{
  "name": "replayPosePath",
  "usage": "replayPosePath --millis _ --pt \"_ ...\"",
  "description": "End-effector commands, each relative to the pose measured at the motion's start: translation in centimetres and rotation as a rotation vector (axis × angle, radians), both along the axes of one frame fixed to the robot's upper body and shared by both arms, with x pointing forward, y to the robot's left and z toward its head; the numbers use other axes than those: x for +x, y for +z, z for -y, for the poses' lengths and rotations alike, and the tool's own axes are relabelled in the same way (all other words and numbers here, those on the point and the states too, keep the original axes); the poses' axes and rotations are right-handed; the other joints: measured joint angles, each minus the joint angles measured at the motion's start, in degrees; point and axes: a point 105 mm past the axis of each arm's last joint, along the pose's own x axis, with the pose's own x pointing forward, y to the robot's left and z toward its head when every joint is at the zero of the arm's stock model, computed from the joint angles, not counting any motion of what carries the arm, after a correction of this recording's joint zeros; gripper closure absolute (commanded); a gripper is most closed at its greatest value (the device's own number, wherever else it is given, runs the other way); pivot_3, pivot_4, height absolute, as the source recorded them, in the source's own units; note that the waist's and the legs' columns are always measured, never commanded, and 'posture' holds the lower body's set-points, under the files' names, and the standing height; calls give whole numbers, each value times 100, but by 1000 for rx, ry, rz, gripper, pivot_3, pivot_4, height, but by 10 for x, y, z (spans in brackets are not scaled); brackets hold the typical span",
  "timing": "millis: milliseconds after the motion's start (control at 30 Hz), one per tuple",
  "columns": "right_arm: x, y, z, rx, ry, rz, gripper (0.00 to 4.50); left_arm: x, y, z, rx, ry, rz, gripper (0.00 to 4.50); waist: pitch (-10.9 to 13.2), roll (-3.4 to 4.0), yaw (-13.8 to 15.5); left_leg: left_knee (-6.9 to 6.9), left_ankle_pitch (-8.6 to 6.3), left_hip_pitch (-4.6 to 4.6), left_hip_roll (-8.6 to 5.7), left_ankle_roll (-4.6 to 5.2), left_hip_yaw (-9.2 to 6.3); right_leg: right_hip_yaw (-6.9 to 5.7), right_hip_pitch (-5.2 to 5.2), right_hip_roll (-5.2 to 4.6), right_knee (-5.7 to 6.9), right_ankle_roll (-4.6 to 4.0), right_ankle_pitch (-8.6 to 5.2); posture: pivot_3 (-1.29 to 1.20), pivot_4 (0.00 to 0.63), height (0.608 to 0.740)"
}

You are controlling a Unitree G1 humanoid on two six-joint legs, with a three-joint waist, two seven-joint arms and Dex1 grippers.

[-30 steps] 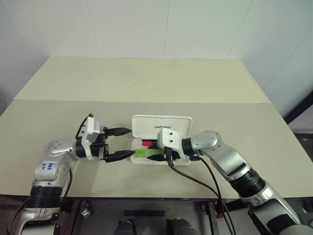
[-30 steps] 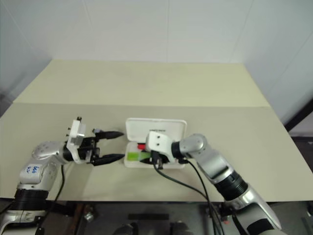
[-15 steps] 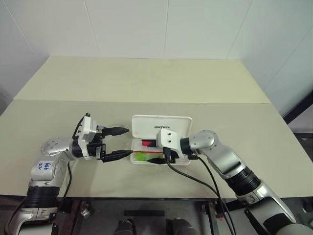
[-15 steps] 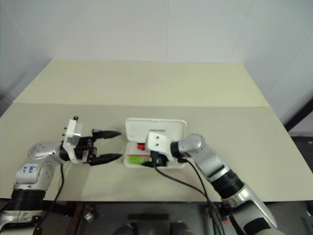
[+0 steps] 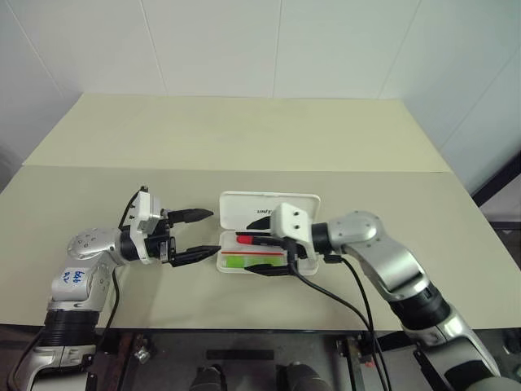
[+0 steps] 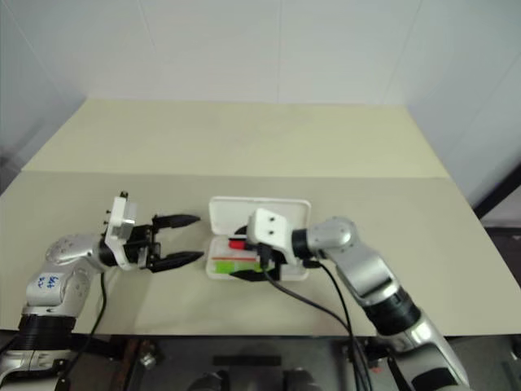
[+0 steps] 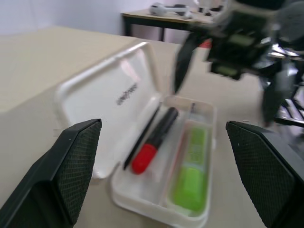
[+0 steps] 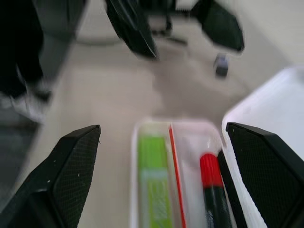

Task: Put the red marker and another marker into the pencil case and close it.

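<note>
The white pencil case (image 5: 244,208) lies open on the table, lid tilted back with dark lettering on it. In its tray lie the red marker (image 7: 152,143), a black barrel with a red cap, and beside it the lime-green marker (image 7: 189,167), both flat and free. My right gripper (image 5: 256,253) hovers just over the tray, open, nothing between its fingers. Left of the case my left gripper (image 5: 214,232) is open, pointing at the case's short end without touching it.
The beige table (image 5: 244,138) stretches far back behind the case, with a seam running across it. A black cable (image 5: 342,297) trails from my right wrist down over the front edge. White walls stand behind and to the right.
My right gripper has opened, let the green marker go into the tray, and risen a little above it. The left gripper has stayed about where it was.
</note>
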Motion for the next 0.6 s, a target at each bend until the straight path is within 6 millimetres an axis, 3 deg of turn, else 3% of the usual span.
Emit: replayPosePath --millis 33,300,433,600 --pt "-14 16 14 88 25 29 21 0 11 -6 -5 81 74 0 0 0 2 0 0 0 0 0 0 0 1 -1 0 0 0 0 150 740" --pt "-3 7 50 95 -141 4 21 7 12 -32 39 334 74 0 1 -1 -13 3 0 2 0 0 0 2 3 0 1 0 0 0 150 740" --pt "1 5 59 96 -190 3 21 11 11 -42 50 440 67 0 1 -2 -28 2 0 2 0 0 2 3 2 1 1 0 0 0 150 740" --pt "5 4 61 102 -218 1 21 5 12 -44 119 342 89 0 2 -3 -43 1 0 2 0 0 4 4 2 1 0 0 0 0 150 740"
